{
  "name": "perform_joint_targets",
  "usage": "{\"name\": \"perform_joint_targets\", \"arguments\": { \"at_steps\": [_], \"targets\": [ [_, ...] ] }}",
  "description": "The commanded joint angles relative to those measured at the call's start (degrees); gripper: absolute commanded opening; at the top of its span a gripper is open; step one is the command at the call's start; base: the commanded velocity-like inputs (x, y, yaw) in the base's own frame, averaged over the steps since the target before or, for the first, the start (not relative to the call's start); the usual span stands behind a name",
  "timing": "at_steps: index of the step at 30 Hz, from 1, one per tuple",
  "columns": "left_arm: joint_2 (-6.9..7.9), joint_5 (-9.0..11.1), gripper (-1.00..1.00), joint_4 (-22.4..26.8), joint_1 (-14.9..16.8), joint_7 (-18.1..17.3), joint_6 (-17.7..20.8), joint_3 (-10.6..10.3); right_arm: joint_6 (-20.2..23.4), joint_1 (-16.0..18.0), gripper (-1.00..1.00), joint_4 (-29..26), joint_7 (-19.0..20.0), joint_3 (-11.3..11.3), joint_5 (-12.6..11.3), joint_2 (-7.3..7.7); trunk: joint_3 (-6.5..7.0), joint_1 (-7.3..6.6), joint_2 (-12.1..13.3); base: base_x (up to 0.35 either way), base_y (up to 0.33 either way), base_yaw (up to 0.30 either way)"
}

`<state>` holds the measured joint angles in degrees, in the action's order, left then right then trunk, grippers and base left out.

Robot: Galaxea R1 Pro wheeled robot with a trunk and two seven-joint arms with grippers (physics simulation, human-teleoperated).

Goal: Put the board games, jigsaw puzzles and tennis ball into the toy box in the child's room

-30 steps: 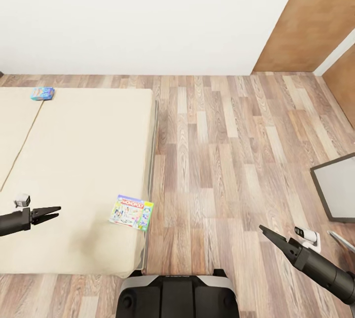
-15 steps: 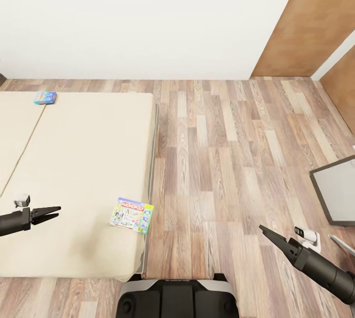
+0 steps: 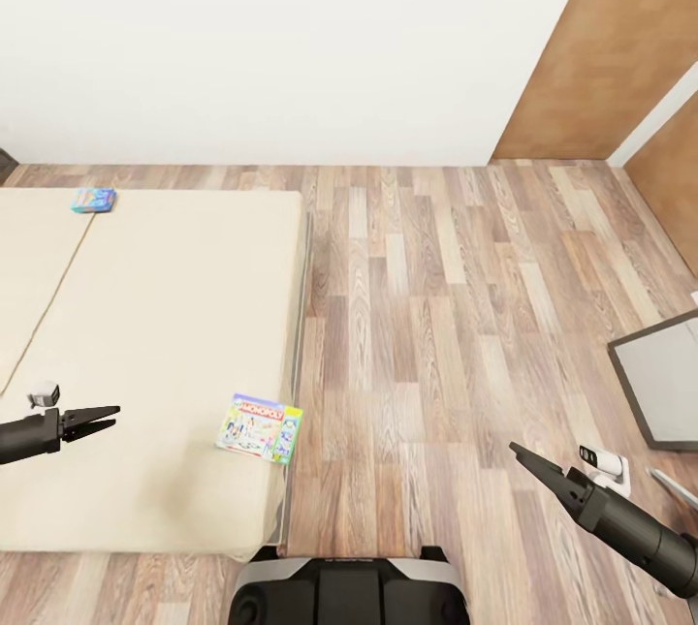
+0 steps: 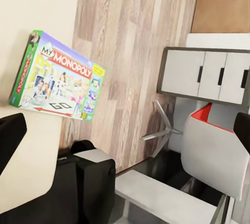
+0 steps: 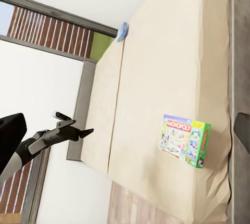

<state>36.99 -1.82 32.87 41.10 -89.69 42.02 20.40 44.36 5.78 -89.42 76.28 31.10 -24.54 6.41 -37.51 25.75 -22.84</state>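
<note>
Closest to the camera in the head view is the robot's dark base (image 3: 339, 586) at the bottom edge, sitting on the wood-plank floor (image 3: 436, 315) just off the foot corner of the bed (image 3: 145, 344). The left gripper (image 3: 102, 416) hangs over the beige cover with its jaws wide open, nothing in it. The right gripper (image 3: 523, 455) is out over the floor, fingers wide open and empty too. The Monopoly box (image 3: 258, 427) lies flat near the bed's right edge, close to the corner; the left wrist view shows it up close (image 4: 57, 78) with "My Monopoly" on the lid and a green side, lying right at the edge of the cover. A grey panel with a dark frame (image 3: 664, 383) pokes in at the right. Way up at the far end of the bed is the small blue game box (image 3: 93, 200), right next to the seam in the cover. Behind it all is a white wall (image 3: 291, 34) and a brown wooden panel (image 3: 601, 53).
</note>
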Motion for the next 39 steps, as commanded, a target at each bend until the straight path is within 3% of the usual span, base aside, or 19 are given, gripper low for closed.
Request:
{"name": "perform_joint_targets", "arguments": {
  "at_steps": [1, 39],
  "targets": [
    [-0.02, -0.2, 1.00, 0.0, 0.0, -0.3, 0.6, 0.1, 0.5, 0.0, 1.00, 0.0, 0.1, 0.0, -0.2, 0.01, 0.03, 0.03, -0.1, 0.000, 0.000, 0.000],
    [-0.15, -0.2, 1.00, 0.1, 0.0, -0.3, 0.4, -0.1, 0.5, 0.0, 1.00, 0.0, 0.0, 0.0, -0.1, -0.08, 3.62, 0.03, -0.1, 0.000, 0.000, 0.000]
  ]
}}
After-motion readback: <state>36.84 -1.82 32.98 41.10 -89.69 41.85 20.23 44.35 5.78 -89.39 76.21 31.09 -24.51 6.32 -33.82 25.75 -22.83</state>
